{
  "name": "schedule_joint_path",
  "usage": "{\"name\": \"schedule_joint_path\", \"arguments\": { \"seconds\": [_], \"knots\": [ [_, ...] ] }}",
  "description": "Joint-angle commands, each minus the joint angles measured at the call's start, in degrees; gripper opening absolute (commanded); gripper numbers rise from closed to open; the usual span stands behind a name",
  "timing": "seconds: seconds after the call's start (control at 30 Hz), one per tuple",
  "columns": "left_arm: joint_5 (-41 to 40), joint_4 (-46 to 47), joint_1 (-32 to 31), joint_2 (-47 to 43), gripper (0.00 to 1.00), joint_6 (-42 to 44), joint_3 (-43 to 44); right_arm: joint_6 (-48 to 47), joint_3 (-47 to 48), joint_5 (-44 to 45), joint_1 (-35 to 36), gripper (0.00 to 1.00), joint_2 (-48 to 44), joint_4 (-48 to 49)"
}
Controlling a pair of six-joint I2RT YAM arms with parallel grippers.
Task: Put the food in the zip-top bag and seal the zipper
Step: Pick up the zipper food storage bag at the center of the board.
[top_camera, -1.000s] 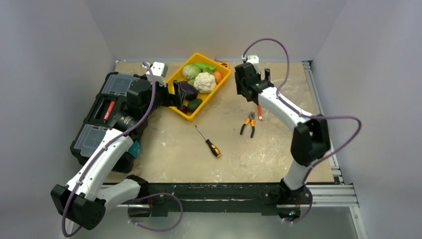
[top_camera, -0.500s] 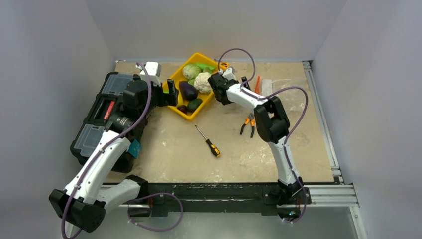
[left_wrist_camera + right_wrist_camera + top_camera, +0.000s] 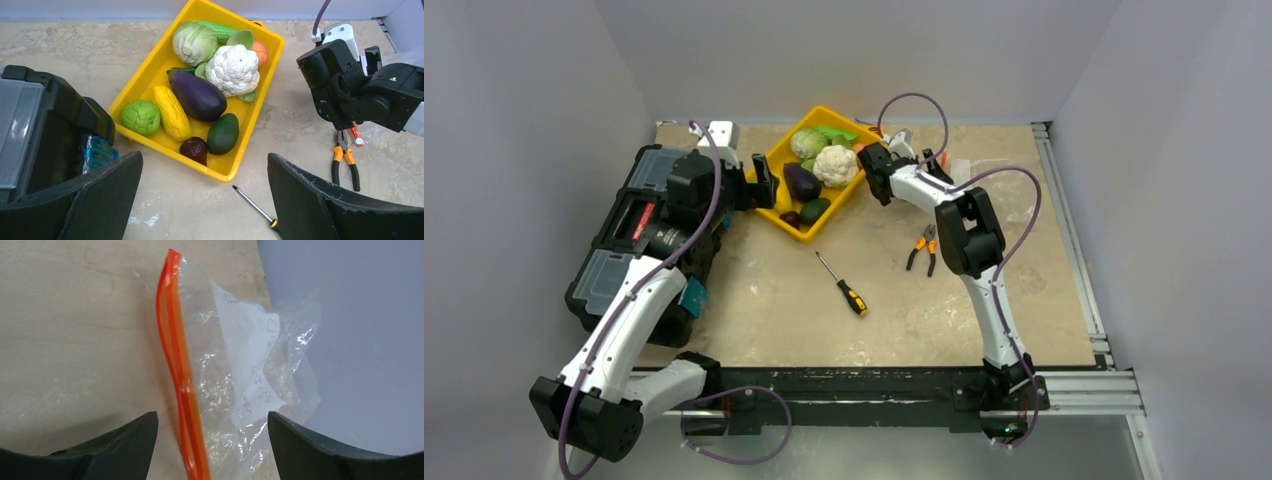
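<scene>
My right gripper [image 3: 210, 425] wide, empty; zipper [image 3: 176, 355] runs 12-to-6 between jaws, bag [image 3: 250, 365] spreads toward 3 o'clock; right arm nearer.

Bag [image 3: 245, 365] clear crinkled glossy plastic; tray [image 3: 152, 70] smooth glossy plastic.

We see yellow tray [image 3: 155, 55] holding cabbage [image 3: 195, 43], cauliflower [image 3: 233, 70], eggplant [image 3: 197, 96], corn [image 3: 171, 112], avocado [image 3: 223, 133]; pliers [image 3: 345, 160], screwdriver [image 3: 252, 205] beside it; our left gripper [image 3: 204, 162] gapes.
</scene>
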Motion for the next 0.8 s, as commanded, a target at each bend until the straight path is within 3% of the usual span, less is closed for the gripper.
{"name": "schedule_joint_path", "arguments": {
  "seconds": [0.0, 0.1, 0.13, 0.2, 0.27, 0.3, 0.47, 0.57, 0.77],
  "knots": [
    [2.5, 1.5, 1.2, 0.5, 0.95, -1.9, 2.1, -3.0, -2.4, 3.9, -3.5, 0.74, -1.0, 5.8],
    [3.3, 1.7, 1.9, 0.8, 0.94, -2.6, 2.2, -4.8, -5.7, 5.1, -5.0, 0.71, -2.3, 9.9],
    [3.3, 1.6, 2.0, 1.0, 0.94, -2.9, 2.2, -5.9, -6.8, 4.8, -5.5, 0.65, -2.8, 11.7],
    [4.9, 1.6, 2.3, 1.2, 0.94, -3.2, 2.2, -9.6, -8.9, 4.1, -6.4, 0.45, -3.2, 17.2],
    [5.2, 1.4, 2.4, 1.5, 0.94, -3.4, 2.3, -9.0, -8.5, 6.9, -6.7, 0.09, -3.5, 16.5],
    [5.3, 1.4, 2.4, 1.6, 0.94, -3.4, 2.3, -7.1, -7.7, 7.8, -6.4, 0.01, -4.1, 13.7],
    [7.5, 1.6, 3.0, 2.4, 0.94, -4.1, 2.6, -7.9, -12.7, 3.2, -2.3, 0.00, -14.3, 17.0],
    [10.2, 1.5, 3.8, 3.8, 0.94, -4.9, 3.1, -1.9, -15.9, -8.3, -1.5, 0.00, -20.7, 14.0],
    [14.6, 0.6, 3.9, 6.6, 0.94, -4.7, 4.5, -1.9, -27.6, -25.7, -3.2, 0.00, -31.9, 20.1]
  ]
}}
